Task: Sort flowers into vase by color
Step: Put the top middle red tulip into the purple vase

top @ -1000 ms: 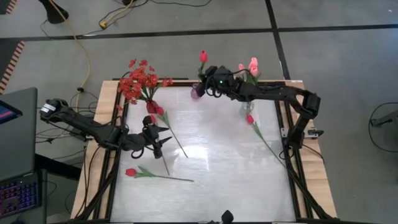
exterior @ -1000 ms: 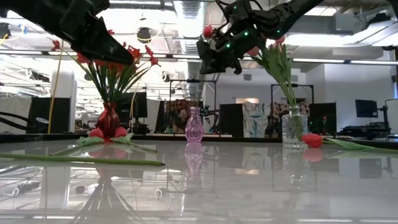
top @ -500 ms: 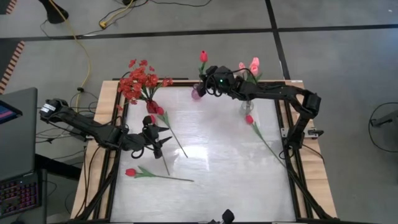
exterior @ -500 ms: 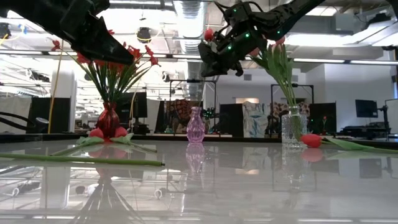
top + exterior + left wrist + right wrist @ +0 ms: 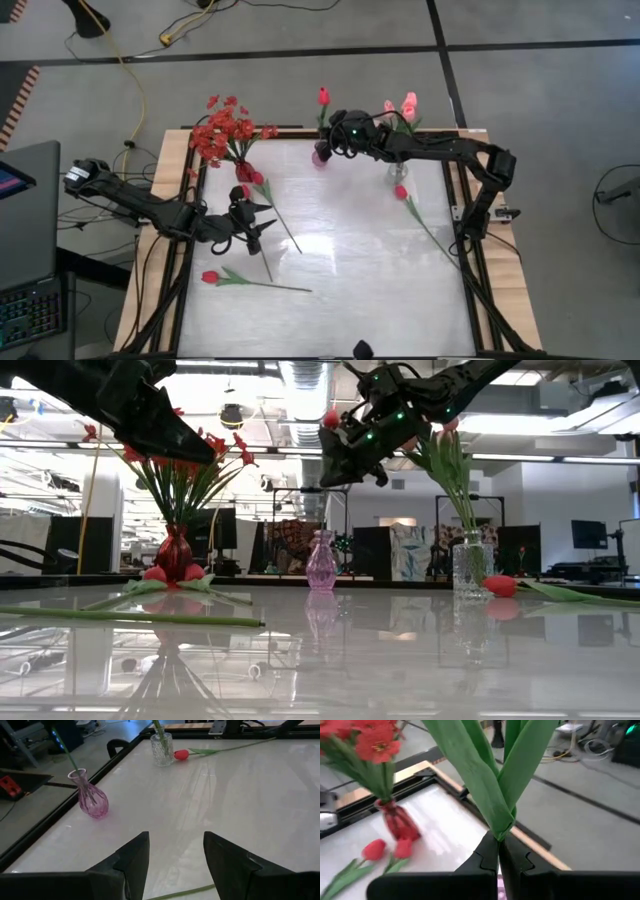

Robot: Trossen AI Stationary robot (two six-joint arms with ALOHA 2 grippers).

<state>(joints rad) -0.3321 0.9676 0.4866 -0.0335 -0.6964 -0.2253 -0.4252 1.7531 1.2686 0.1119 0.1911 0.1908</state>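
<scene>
Taking the purple vase [image 5: 321, 561] as the landmark: nearest the low camera, well in front of it, a red tulip [image 5: 210, 277] lies flat on the glossy white tabletop [image 5: 340, 260], its long stem pointing along the surface. Beside that, the left claw [image 5: 262, 222] hovers low with its fingers apart and empty, waiting. Toward the vase's right, another red tulip [image 5: 401, 191] lies next to a clear ribbed glass vase [image 5: 468, 565] holding pink tulips [image 5: 405, 104]. To its left, two red buds [image 5: 170, 573] rest at the foot of a dark red vase [image 5: 174, 552] full of small red blossoms [image 5: 225, 130]. Directly above the purple vase, the right claw [image 5: 345, 465] is clamped on a red tulip stem [image 5: 490, 775] with smooth, waxy leaves; over the last second it has lowered the bud [image 5: 324, 96] slightly while the stem's lower end slips into the narrow neck. The insertion looks nearly done, with release likely next.
</scene>
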